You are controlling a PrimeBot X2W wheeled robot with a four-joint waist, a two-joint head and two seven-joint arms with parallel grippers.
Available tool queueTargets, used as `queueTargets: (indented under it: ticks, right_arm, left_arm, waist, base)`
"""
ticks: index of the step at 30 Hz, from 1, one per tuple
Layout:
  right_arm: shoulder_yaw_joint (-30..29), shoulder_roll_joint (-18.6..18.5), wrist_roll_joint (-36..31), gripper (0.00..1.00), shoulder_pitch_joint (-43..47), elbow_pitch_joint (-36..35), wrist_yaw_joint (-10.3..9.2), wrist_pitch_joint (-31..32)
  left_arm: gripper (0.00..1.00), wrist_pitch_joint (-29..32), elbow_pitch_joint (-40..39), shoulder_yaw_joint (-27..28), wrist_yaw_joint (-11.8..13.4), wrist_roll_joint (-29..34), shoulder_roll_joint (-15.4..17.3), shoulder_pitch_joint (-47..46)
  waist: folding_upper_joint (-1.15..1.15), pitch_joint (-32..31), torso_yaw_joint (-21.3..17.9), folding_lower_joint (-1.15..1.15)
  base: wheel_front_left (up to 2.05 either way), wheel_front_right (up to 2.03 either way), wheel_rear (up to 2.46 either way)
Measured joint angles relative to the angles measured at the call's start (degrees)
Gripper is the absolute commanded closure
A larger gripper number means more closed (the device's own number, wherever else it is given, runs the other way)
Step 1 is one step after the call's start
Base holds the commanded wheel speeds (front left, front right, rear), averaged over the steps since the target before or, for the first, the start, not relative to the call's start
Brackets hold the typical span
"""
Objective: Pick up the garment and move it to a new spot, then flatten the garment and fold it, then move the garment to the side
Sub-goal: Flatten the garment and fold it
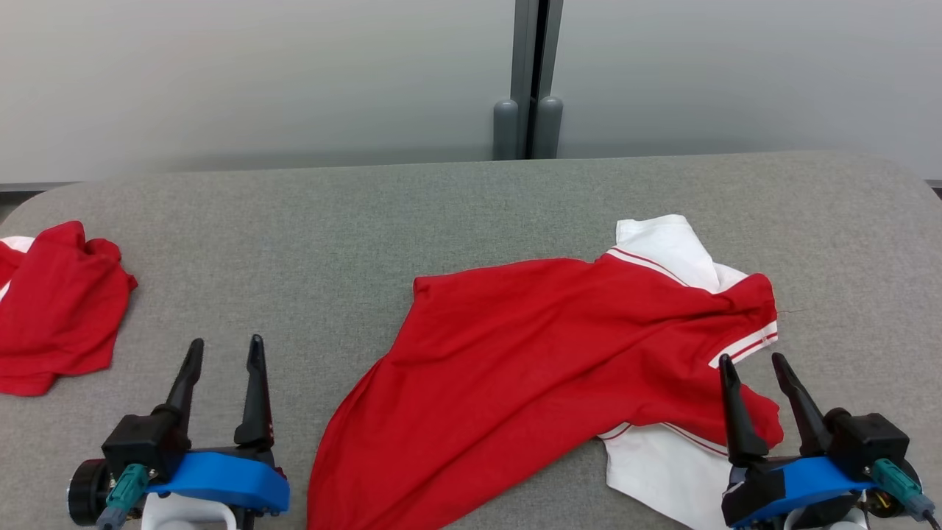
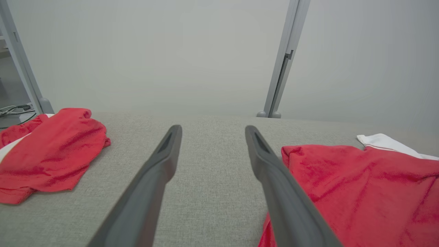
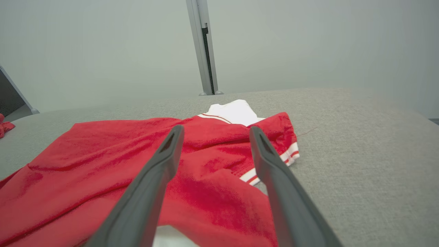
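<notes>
Red and white on grey
Red garment [image 1: 515,353] with white parts and white sleeve stripes (thin red lines too); another red cloth [image 1: 62,309]; grey table [image 1: 294,221].

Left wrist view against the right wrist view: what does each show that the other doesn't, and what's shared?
Left wrist view adds the open left gripper over bare table, most of the crumpled shirt, and cables beyond it. Right wrist view adds the open right gripper over the spread shirt, plus its striped cuff and a loose red thread. Both share the table, the spread shirt, the grey post behind, and the crumpled shirt, a sliver at the right wrist view's left edge.
</notes>
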Motion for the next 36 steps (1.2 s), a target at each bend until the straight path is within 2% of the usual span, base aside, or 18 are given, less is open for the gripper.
queueTargets:
  ticks: [3, 7, 16, 21, 36]
  right_arm:
    - [-1.07, 0.0, -0.33, 0.0, 0.16, -0.38, 0.0, 0.0]
    - [-1.97, 0.0, -0.41, 0.0, 1.07, -0.9, 0.0, 0.0]
    - [-2.16, 0.0, 0.01, 0.0, 3.71, -0.77, 0.0, 0.0]
    - [-1.88, 0.02, 0.01, 0.0, 5.06, -0.38, 0.0, 0.0]
    - [-0.58, 0.0, -2.2, 0.0, 7.2, -1.38, 0.0, 0.77]
  left_arm:
    - [0.0, -0.53, -0.2, 2.7, 0.8, 1.52, -0.48, 0.73]
    - [0.0, -0.65, -4.44, 7.38, 1.15, 5.63, -2.26, 3.58]
    - [0.0, -0.66, -6.97, 13.45, -2.92, 12.19, -6.57, 11.41]
    - [0.0, -0.66, -5.79, 16.0, -5.3, 14.78, -8.18, 13.99]
    - [0.0, -0.66, -1.35, 19.26, -7.88, 18.75, -10.25, 14.73]
  waist:
    - [0.0, -0.35, -0.2, 0.0]
    - [0.0, -1.16, 0.11, -0.01]
    - [0.0, -4.14, 1.56, -0.01]
    - [0.0, -5.29, 2.25, -0.01]
    - [0.0, -6.55, 2.76, -0.01]
  base:
    - [0.0, 0.0, 0.0]
    - [0.0, 0.0, 0.0]
    - [0.0, 0.0, 0.0]
    - [0.0, 0.0, 0.0]
    - [0.0, 0.0, 0.0]
